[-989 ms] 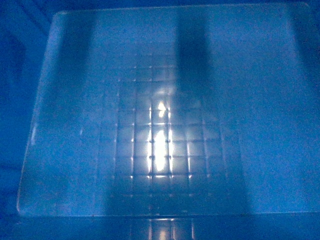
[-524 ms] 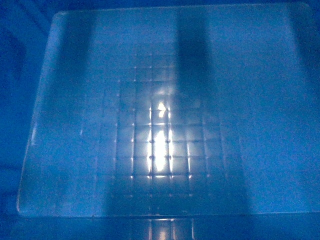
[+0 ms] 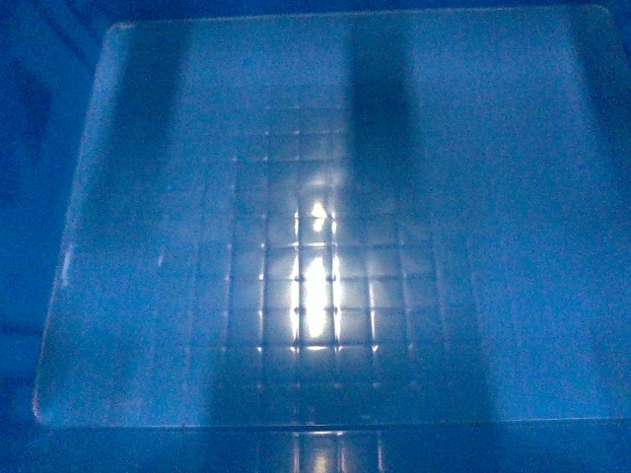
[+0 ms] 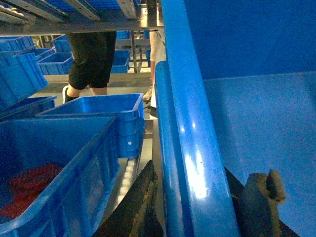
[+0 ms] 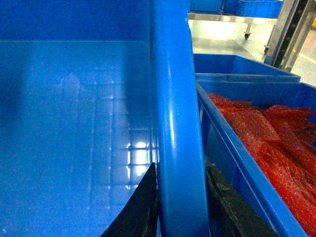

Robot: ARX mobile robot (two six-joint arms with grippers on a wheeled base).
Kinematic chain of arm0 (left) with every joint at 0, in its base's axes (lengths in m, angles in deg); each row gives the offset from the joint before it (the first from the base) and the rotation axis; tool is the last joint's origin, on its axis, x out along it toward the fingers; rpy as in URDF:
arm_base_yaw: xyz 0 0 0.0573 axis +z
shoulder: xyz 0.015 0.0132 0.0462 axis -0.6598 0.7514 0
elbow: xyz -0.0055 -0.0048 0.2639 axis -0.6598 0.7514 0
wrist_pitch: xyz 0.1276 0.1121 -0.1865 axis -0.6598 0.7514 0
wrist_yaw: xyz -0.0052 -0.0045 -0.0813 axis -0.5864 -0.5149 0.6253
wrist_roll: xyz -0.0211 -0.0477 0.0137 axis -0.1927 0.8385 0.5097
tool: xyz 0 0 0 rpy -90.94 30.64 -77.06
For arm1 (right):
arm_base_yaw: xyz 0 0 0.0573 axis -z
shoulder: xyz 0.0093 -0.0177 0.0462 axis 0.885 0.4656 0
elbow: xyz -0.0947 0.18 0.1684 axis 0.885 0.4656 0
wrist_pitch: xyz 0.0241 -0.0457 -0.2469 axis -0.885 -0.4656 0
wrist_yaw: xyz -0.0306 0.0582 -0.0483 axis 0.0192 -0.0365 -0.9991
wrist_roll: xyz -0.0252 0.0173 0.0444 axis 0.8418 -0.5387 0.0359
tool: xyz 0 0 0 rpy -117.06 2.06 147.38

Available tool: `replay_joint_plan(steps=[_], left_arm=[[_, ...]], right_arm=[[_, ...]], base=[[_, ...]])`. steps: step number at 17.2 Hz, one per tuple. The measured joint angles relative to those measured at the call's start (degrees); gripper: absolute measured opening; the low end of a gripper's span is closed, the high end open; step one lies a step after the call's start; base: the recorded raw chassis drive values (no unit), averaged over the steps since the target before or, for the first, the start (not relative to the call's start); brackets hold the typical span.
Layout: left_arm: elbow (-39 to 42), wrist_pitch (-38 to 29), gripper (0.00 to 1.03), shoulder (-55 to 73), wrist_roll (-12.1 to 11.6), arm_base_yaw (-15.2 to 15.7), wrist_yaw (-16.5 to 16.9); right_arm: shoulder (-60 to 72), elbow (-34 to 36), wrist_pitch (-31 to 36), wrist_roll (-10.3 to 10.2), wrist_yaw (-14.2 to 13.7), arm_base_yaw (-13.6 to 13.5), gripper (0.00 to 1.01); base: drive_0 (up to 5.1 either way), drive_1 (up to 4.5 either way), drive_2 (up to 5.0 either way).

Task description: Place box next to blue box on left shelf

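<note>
Nothing much has moved since a second ago: in the head view the box [image 3: 325, 227] fills the frame just as before, its faint grid floor and bright glare patch in the same place, with at most a slight drift.

Item: box, blue plastic, thick rim, empty inside. Location: held up close under the head camera, between the two arms, each clamped on one side wall.

Left gripper [image 4: 197, 207]: jaws closed over the box's left rim, one dark finger outside the wall, the other [image 4: 261, 197] inside the box.

Right gripper [image 5: 180, 207]: jaws closed over the right rim, dark fingers on either side of it.

Surroundings, left wrist view: a blue crate [image 4: 54, 168] just beside the box with something red in it, a second blue crate [image 4: 106, 118] farther off and empty, a person's legs [image 4: 91, 54] beyond, metal racking overhead. Right wrist view: a blue crate of red packing [image 5: 266, 148] close against the box's right wall; whether they touch cannot be told.

Step in hand, by judgement: carrying, the box gripped on both sides and not yet set down. Which nearby crate is the target blue box cannot be told.

Next move calls for: keeping both grips level, lining the box up with the free shelf space beside the blue box, lowering it squarely without striking a neighbour, then opening both grippers.
</note>
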State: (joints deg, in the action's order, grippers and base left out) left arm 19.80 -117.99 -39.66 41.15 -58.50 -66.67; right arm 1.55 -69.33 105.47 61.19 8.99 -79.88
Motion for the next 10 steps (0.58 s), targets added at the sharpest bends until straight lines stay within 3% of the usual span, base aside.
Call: replay_joint_plan(steps=[1, 2, 3, 4, 5, 6, 10], left_arm=[[0.00, 0.00, 0.31, 0.00, 0.00, 0.00, 0.00], [-1.29, 6.95, 0.31, -1.88, 1.44, -0.17, -0.70], [-4.92, 20.06, 0.30, -5.77, 2.71, -0.55, -1.07], [-5.20, 24.74, 0.30, -5.01, 4.35, -0.61, -0.90], [-5.20, 23.82, 0.30, -1.92, 5.35, -0.26, 0.24], [-6.10, 21.14, 0.30, 2.29, 5.40, 0.63, 1.99], [-9.62, 19.19, 0.30, 7.67, 3.91, 1.84, 4.11]], right_arm=[[0.00, 0.00, 0.00, 0.00, 0.00, 0.00, 0.20], [0.02, -0.63, -2.58, -0.02, -1.11, -0.42, 0.20], [0.52, -3.04, -9.38, -0.98, -5.73, -2.29, 0.20], [1.40, -3.15, -12.13, -1.36, -5.42, -2.12, 0.20], [2.69, -3.17, -12.24, -1.25, -4.24, -0.61, 0.20], [5.84, -3.65, -11.63, -1.11, -0.33, 2.49, 0.20], [11.54, -6.29, -10.27, -1.33, 5.03, 6.60, 0.20]], base=[[0.0, 0.00, 0.0], [0.0, 0.00, 0.0], [0.0, 0.00, 0.0], [0.0, 0.00, 0.0], [0.0, 0.00, 0.0], [0.0, 0.00, 0.0], [0.0, 0.00, 0.0]])
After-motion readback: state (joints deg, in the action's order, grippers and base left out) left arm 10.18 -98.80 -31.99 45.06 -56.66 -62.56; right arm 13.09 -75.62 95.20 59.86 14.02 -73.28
